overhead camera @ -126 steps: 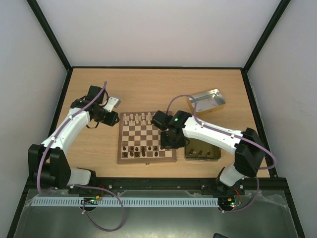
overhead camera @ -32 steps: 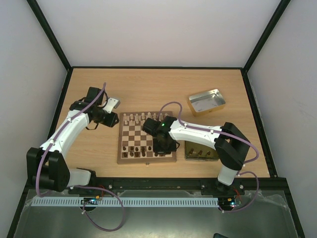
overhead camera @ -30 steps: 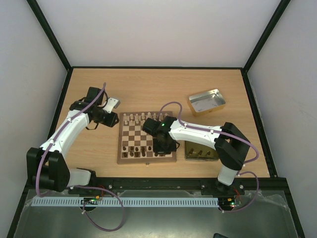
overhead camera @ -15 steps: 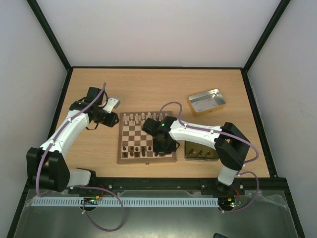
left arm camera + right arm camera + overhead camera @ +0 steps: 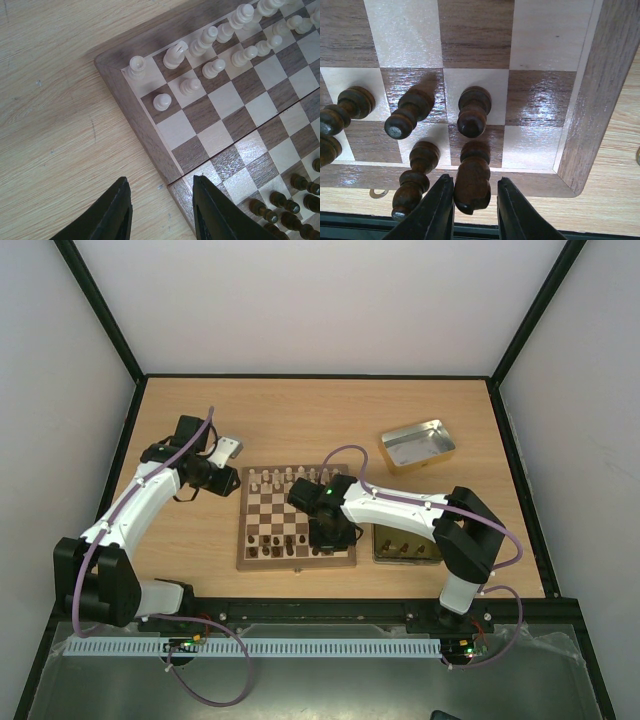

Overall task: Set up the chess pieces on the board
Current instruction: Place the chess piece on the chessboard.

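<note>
At the near edge of the chessboard (image 5: 590,100), the right gripper (image 5: 473,179) reaches down over the closest row. A dark brown chessman (image 5: 471,187) stands between its fingers (image 5: 437,210). The jaws are only narrowly parted: one finger lies against the piece, a sliver of gap shows on the other side, and I cannot tell whether it is pinched. More dark chessmen (image 5: 472,112) stand close by on the two nearest rows, one right beside it. Just right of the board sits a gold-toned tin (image 5: 405,560), half hidden by the arm.

At the board's left side, the left gripper (image 5: 160,179) hangs over the border, its jaws partly spread with nothing between them. The pale chessmen (image 5: 210,40) stand along the two far rows. A silver tin (image 5: 417,445) lies farther back on the right of the wooden table (image 5: 300,410).
</note>
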You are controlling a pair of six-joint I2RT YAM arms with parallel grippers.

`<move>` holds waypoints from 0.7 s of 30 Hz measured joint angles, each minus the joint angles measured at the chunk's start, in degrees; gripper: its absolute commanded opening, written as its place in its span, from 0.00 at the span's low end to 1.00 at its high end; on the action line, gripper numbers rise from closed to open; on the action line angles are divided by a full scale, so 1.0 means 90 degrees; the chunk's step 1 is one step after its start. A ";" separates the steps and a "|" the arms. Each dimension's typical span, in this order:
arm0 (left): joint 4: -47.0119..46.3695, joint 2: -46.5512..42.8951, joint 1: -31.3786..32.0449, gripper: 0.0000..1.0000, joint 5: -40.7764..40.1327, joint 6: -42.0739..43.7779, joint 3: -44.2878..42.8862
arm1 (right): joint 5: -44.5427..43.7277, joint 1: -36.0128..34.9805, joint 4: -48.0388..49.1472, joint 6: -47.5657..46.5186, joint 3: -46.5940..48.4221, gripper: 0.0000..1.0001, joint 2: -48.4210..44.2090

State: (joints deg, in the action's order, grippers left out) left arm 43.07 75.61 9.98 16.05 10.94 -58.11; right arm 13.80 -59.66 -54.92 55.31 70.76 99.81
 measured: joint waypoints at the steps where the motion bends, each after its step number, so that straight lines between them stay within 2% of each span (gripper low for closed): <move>1: 0.0000 0.0000 0.0000 0.35 0.0000 0.0000 0.0000 | 0.0000 0.0002 0.0000 0.0000 0.0000 0.22 0.0000; 21: -0.0005 0.0000 0.0000 0.35 0.0000 0.0000 0.0000 | -0.0194 0.0032 -0.0073 0.0002 0.0304 0.23 -0.0002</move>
State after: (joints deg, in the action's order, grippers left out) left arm 43.03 75.61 9.98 16.05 10.94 -58.11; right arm 12.05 -59.37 -55.57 55.33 73.49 99.79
